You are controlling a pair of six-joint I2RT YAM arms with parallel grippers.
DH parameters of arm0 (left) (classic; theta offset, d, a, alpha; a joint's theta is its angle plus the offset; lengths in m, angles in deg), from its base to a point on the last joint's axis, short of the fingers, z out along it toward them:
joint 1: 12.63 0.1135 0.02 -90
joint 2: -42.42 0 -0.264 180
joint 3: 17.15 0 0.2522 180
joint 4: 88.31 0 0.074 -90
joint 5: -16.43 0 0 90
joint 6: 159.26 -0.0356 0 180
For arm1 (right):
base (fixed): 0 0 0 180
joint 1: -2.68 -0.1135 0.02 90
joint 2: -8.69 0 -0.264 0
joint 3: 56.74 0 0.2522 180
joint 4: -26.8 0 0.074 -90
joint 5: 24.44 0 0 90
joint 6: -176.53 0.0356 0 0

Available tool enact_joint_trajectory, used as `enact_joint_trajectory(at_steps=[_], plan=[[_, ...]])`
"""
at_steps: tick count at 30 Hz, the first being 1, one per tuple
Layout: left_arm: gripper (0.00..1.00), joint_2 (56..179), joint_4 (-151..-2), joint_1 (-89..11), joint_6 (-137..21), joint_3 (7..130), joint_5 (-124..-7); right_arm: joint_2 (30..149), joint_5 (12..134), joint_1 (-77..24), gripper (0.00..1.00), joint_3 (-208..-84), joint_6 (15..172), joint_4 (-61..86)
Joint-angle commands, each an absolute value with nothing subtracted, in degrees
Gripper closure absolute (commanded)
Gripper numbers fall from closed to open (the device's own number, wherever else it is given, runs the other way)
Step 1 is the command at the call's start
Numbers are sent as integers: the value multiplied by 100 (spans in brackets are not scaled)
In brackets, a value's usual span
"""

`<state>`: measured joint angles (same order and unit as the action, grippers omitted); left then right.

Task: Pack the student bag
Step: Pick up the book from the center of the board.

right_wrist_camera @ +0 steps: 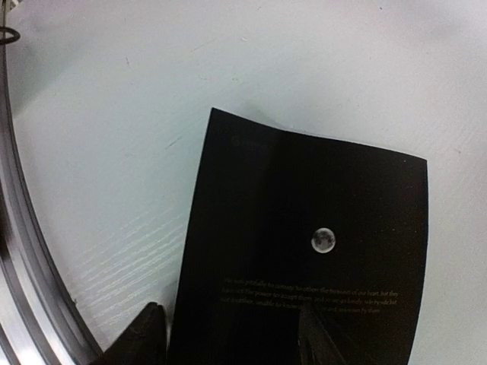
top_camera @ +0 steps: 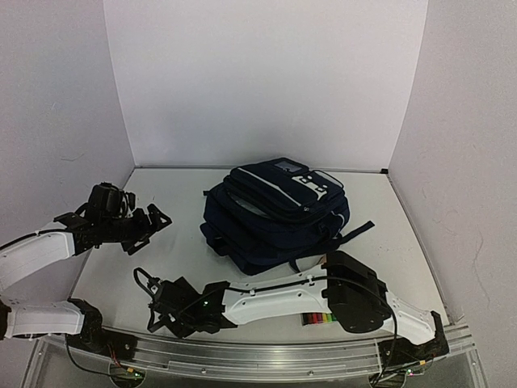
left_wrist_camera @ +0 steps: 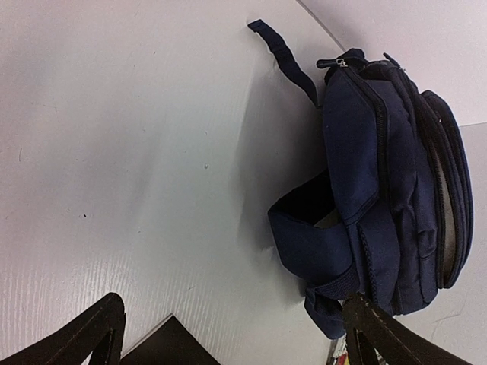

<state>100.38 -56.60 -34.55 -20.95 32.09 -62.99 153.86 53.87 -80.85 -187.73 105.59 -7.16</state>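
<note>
The student bag (top_camera: 275, 212), a navy backpack with white piping, lies on the table's middle; the left wrist view shows its side and straps (left_wrist_camera: 380, 175). My left gripper (top_camera: 149, 226) hovers left of the bag, open and empty, its fingertips (left_wrist_camera: 84, 334) spread wide. My right arm reaches across the front to the left, its gripper (top_camera: 160, 307) over a black book with a small moon picture (right_wrist_camera: 304, 258) that lies flat on the table. The right gripper (right_wrist_camera: 228, 338) has its jaws apart: one finger (right_wrist_camera: 137, 334) is beside the book's left edge, the other over the cover.
A metal rail (right_wrist_camera: 30, 289) runs along the table's near edge, close to the book. A small multicoloured item (top_camera: 319, 320) lies under the right arm near the front. White walls enclose the table on three sides. A loose bag strap (left_wrist_camera: 281, 57) trails on the table.
</note>
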Motion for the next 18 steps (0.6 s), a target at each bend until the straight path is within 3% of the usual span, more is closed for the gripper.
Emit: enact_joint_trajectory(at_steps=[1, 11, 18], plan=[[0, 9801, -5728, -3417, -2049, 3256, -6328, 15496, 5057, -7951, 58, -18577, 10769, -787], [0, 9780, -5774, -3417, -2060, 3236, -6234, 15375, 4411, -7914, 99, -18273, 10731, -777], [0, 9786, -5996, -3414, -1764, 2829, -6036, 14800, 4096, -7843, 100, -17626, 11016, -187]])
